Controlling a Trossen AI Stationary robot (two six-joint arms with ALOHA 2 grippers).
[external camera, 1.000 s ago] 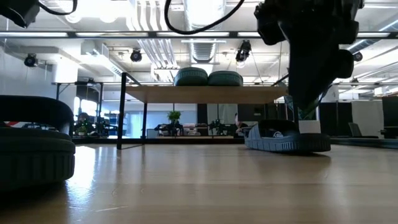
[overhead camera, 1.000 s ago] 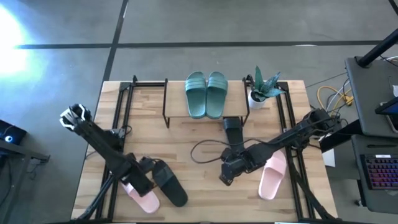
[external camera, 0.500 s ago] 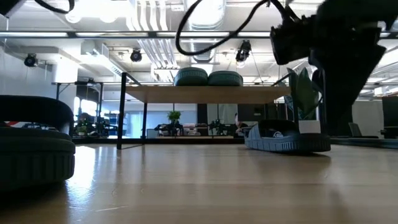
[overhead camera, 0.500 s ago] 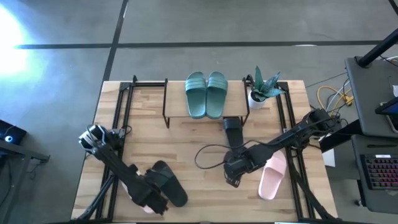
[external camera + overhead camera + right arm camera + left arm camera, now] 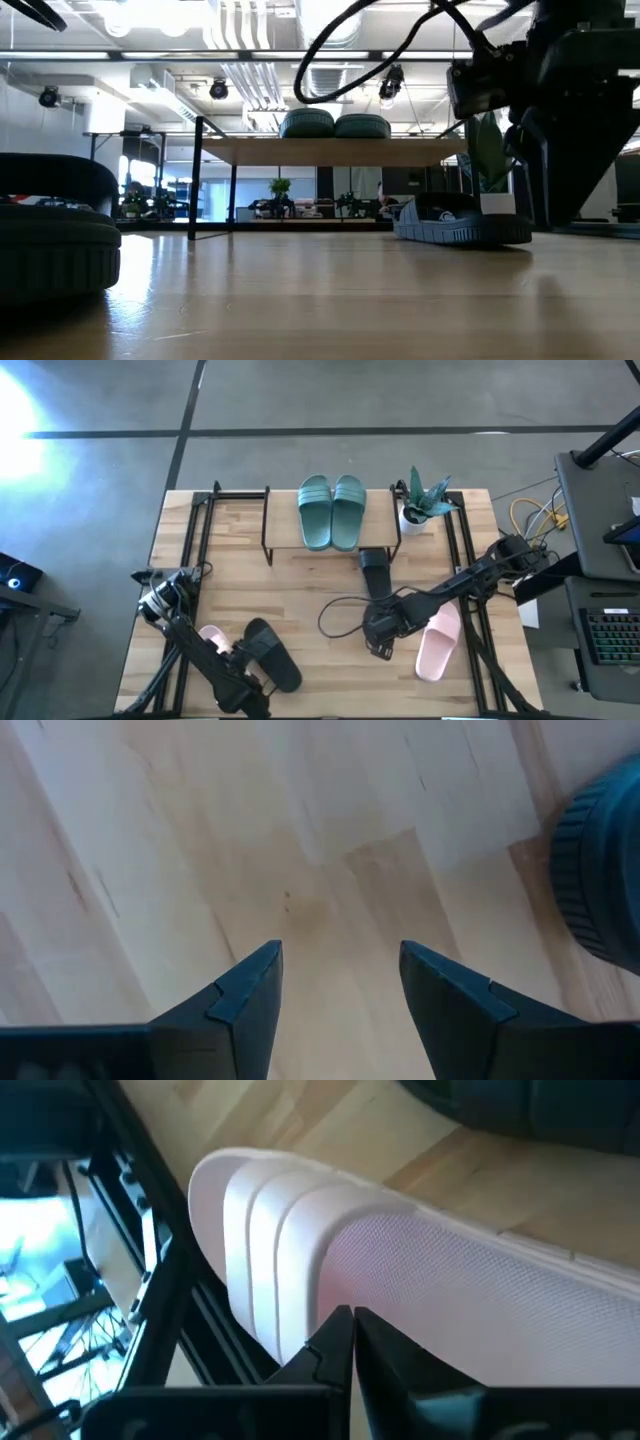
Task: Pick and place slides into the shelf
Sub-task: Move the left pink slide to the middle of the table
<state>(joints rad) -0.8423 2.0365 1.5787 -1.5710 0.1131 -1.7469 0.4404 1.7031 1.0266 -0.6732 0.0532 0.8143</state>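
Observation:
The teal-green pair (image 5: 332, 510) lies on the shelf's top board (image 5: 285, 525) at the far middle; it also shows in the low view (image 5: 335, 125). One black slide (image 5: 375, 570) lies flat on the table in front of the shelf. A pink slide (image 5: 438, 640) lies near the right. Another pink slide (image 5: 212, 642) and a black slide (image 5: 272, 653) lie side by side at the near left. My left gripper (image 5: 350, 1330) is shut, close to that pink slide (image 5: 400, 1270). My right gripper (image 5: 340, 970) is open and empty above bare table, between the black slide and the right pink slide. My left gripper's shut fingertips (image 5: 335, 1335) stand right by the long side of the left pink slide (image 5: 330, 1285), near its strap. I cannot tell whether they touch it. The slide lies flat on the table.
A potted plant (image 5: 420, 505) stands to the right of the shelf. A black cable (image 5: 340, 610) loops over the table's middle. Black frame rails (image 5: 190, 550) run along both table sides. The table's middle, in front of the shelf (image 5: 330, 152), is bare wood.
My left arm has moved a little toward the table's near edge, and its gripper has turned beside the near-left slides, uncovering the pink slide's far end. My right gripper has moved a little toward the table's right edge. No slide has moved.

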